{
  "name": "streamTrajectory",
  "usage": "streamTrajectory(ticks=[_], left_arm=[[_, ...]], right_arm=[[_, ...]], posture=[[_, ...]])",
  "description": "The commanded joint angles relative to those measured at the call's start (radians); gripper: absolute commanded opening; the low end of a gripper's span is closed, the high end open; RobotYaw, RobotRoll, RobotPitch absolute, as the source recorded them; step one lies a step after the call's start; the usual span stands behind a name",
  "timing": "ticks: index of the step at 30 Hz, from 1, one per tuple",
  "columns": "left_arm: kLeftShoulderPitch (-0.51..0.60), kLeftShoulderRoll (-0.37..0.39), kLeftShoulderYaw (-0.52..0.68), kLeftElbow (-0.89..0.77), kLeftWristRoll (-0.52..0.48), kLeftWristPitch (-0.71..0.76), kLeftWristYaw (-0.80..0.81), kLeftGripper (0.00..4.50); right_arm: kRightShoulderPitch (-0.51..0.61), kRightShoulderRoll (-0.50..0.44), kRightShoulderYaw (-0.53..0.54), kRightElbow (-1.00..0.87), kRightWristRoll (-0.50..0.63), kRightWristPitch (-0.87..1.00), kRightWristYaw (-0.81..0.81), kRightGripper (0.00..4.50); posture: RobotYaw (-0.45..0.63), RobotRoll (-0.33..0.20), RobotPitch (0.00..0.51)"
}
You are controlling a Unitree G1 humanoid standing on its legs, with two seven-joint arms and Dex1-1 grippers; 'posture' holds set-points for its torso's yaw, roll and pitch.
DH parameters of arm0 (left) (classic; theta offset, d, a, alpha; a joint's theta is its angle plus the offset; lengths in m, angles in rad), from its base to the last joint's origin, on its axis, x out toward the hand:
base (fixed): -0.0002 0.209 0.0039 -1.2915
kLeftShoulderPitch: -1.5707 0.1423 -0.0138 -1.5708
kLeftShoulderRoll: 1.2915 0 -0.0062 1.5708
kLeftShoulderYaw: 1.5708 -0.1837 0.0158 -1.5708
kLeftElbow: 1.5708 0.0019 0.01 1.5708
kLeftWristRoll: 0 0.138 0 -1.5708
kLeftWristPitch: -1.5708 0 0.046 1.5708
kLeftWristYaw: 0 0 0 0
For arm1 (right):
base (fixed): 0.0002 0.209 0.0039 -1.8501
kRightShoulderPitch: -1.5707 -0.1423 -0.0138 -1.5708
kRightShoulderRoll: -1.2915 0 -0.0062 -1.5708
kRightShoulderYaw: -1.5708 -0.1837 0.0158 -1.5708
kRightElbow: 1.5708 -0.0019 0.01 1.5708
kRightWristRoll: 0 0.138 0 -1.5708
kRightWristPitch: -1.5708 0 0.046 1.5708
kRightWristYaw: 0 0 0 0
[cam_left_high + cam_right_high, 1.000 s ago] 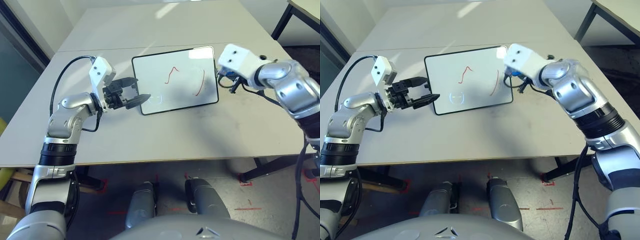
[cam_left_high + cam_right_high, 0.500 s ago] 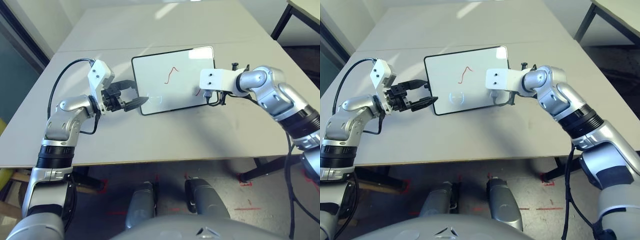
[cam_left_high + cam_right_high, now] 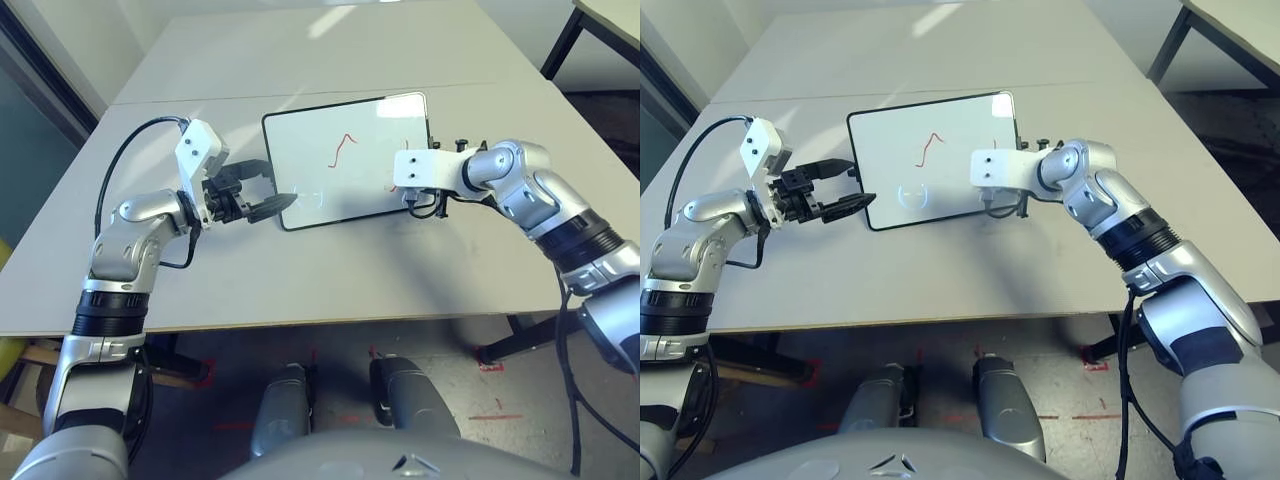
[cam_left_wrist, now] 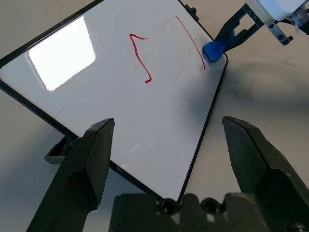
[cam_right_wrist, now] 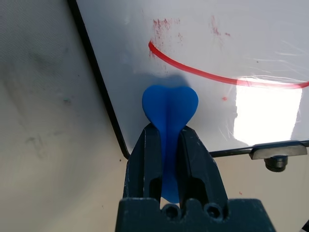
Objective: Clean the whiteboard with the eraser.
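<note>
The left tool [image 3: 262, 197] gapes wide, empty, astride the left edge of the black-framed white whiteboard [image 3: 320, 160] lying on the grey worktop [image 3: 330, 260]; the right tool [image 5: 166, 159] pinches the small bright blue eraser [image 5: 169, 108] against the board's right edge

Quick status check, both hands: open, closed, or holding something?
Left hand: open, holding nothing, at the whiteboard's edge.
Right hand: shut on the eraser, over the whiteboard's corner.
</note>
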Motion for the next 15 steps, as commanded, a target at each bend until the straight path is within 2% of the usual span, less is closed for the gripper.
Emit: streamTrajectory(ticks=[1,15], left_arm=[[0.005,0.007,-0.004,-0.016,0.009,-0.003,-0.005,4.50],[0.005,0.013,0.001,-0.010,0.010,-0.007,-0.007,4.50]], right_arm=[[-0.028,0.026,-0.015,0.057,-0.018,-0.035,-0.014,0.21],[-0.044,0.117,-0.021,0.101,-0.074,-0.094,-0.055,0.21]], posture=[[-0.13,0.000,0.093],[-0.13,0.000,0.093]])
